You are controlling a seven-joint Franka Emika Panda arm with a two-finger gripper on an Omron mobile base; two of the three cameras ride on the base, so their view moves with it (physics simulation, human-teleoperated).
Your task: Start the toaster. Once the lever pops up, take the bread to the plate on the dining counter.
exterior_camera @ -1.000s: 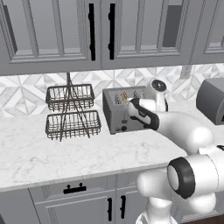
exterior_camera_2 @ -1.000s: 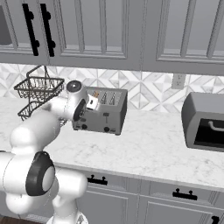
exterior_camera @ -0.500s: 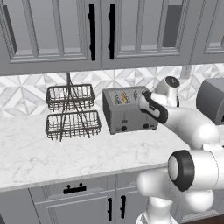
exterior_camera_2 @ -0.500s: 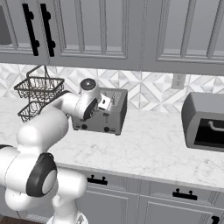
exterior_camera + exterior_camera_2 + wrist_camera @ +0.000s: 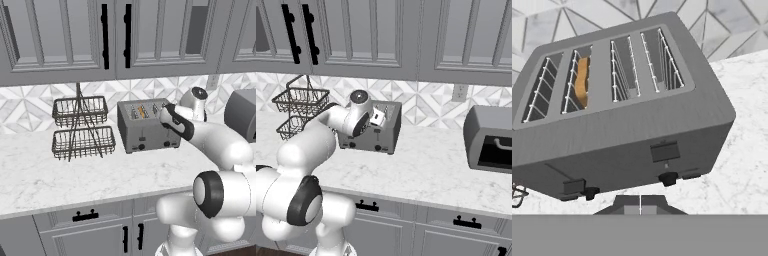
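Note:
The grey four-slot toaster [image 5: 147, 126] [image 5: 373, 134] [image 5: 627, 125] stands on the marble worktop against the tiled wall. A golden-brown slice of bread [image 5: 582, 82] sits in its second slot from the left. On the front, the left lever [image 5: 573, 186] is down near its knob, while the right lever [image 5: 664, 151] is higher up. My gripper [image 5: 164, 112] [image 5: 377, 118] [image 5: 640, 204] hovers just in front of and above the toaster's right half, shut with nothing in it and touching nothing. The plate and the dining counter are out of view.
A two-tier wire basket [image 5: 80, 127] [image 5: 300, 107] stands left of the toaster. A grey oven box with a bar handle [image 5: 490, 145] [image 5: 242, 115] sits at the right. Upper cabinets hang overhead. Bare marble [image 5: 426, 160] lies between toaster and oven.
My hand has moved to the right along the toaster's front and risen a little, away from the left lever. The toaster and the bread have stayed put.

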